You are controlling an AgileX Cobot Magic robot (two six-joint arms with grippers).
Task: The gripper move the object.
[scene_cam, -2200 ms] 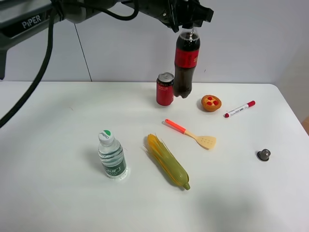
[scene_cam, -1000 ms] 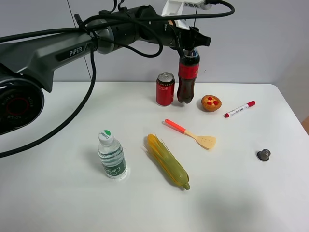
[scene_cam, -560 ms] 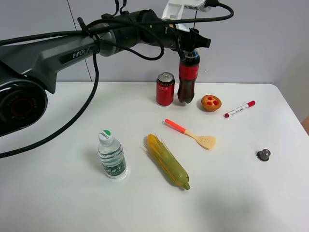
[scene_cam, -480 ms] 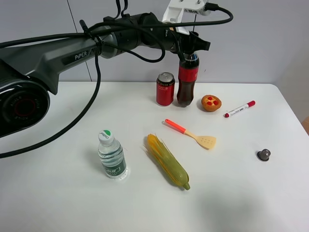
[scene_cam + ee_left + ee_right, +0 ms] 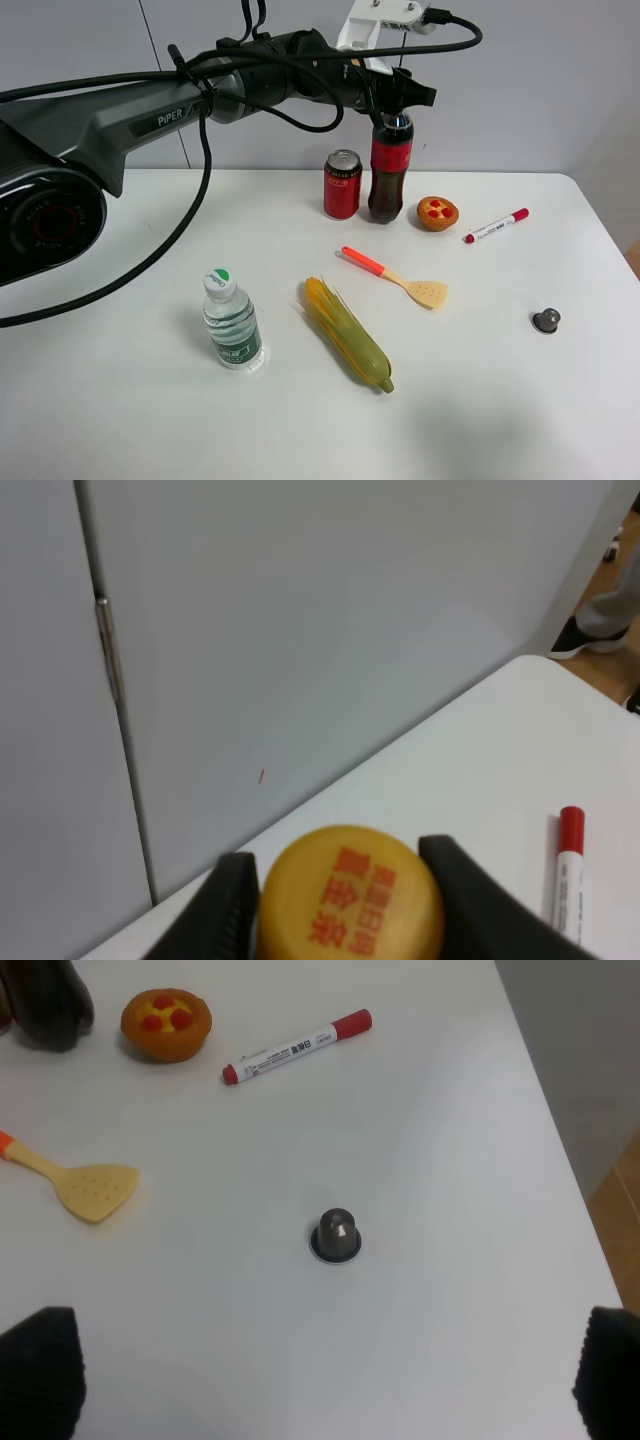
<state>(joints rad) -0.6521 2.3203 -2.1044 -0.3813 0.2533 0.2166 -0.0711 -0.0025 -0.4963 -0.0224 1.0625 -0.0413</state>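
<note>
The cola bottle (image 5: 388,170), with dark liquid and a red label, stands upright at the back of the white table (image 5: 120,260), just right of the red can (image 5: 341,185). My left gripper (image 5: 393,100) reaches in from the left and is shut on the bottle's top. In the left wrist view the yellow cap (image 5: 350,890) sits between the two dark fingers (image 5: 230,910). The bottle's base shows in the right wrist view (image 5: 45,1000). My right gripper (image 5: 330,1380) is open and empty above the table's right side; it does not show in the exterior view.
A tart (image 5: 437,212) and a red marker (image 5: 496,226) lie right of the bottle. An orange-handled spatula (image 5: 395,277), a corn cob (image 5: 348,333) and a water bottle (image 5: 231,322) are nearer the front. A small dark capsule (image 5: 545,320) sits far right.
The left gripper has lowered the cola bottle from the air down onto the table beside the red can. The other objects have not moved.
</note>
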